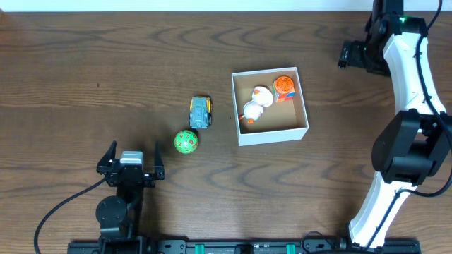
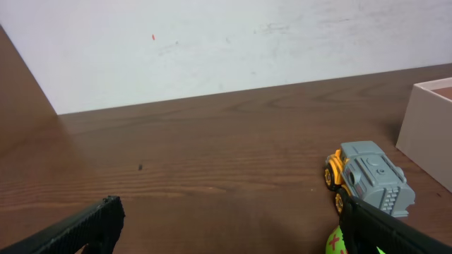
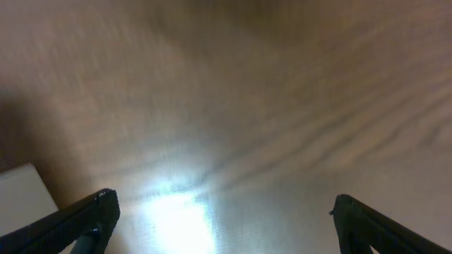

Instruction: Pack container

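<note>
The container (image 1: 271, 134) is a square white box with a tan inside, right of centre. A white and orange duck toy (image 1: 256, 106) and an orange round toy (image 1: 284, 86) lie in it. A grey and yellow toy truck (image 1: 201, 111) and a green ball with red marks (image 1: 186, 141) lie left of the box. My left gripper (image 1: 131, 159) is open and empty, near the front, left of the ball. In the left wrist view the truck (image 2: 367, 178) and a sliver of the ball (image 2: 335, 242) show at the right finger. My right gripper (image 1: 344, 54) is open and empty at the far right.
The box's white wall (image 2: 426, 134) shows at the right edge of the left wrist view. A white corner (image 3: 25, 194) shows at the left of the blurred right wrist view, above bare brown table with a bright glare.
</note>
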Tool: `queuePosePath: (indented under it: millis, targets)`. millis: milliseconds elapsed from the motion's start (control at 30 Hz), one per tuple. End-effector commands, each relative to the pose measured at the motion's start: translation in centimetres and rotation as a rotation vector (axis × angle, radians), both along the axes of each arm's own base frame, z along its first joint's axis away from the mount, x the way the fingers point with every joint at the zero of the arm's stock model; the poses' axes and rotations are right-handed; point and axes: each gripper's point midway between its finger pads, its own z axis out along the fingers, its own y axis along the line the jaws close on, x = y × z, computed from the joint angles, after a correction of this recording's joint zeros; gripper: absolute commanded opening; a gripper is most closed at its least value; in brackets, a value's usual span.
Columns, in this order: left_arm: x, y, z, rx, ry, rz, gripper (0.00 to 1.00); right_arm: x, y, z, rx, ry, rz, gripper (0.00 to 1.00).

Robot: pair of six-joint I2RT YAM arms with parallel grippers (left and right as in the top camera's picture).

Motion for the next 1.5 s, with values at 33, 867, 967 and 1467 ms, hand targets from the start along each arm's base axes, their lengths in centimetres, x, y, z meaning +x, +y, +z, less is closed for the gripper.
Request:
queuePosePath:
  millis: [33,867,967,1467]
  targets:
    - [-0.1,0.0,-1.6,0.002,0.051,-0.004,0.98,0.8,0.0,0.2,-0.013,-0.051,0.015,0.99]
    - [0.0,0.0,-1.4,0.002,0.043,-0.005,0.98,-2.3,0.4,-4.8,0.016,0.068,-0.036,0.99]
    - [0.0,-1.1,-0.6,-0.043,0.012,-0.063,0.98,-2.3,0.4,-4.8,0.016,0.068,-0.036,0.99]
    - [1.1,-0.3,5.4,-0.189,0.056,0.002,0.98,-2.3,0.4,-4.8,0.016,0.068,-0.036,0.99]
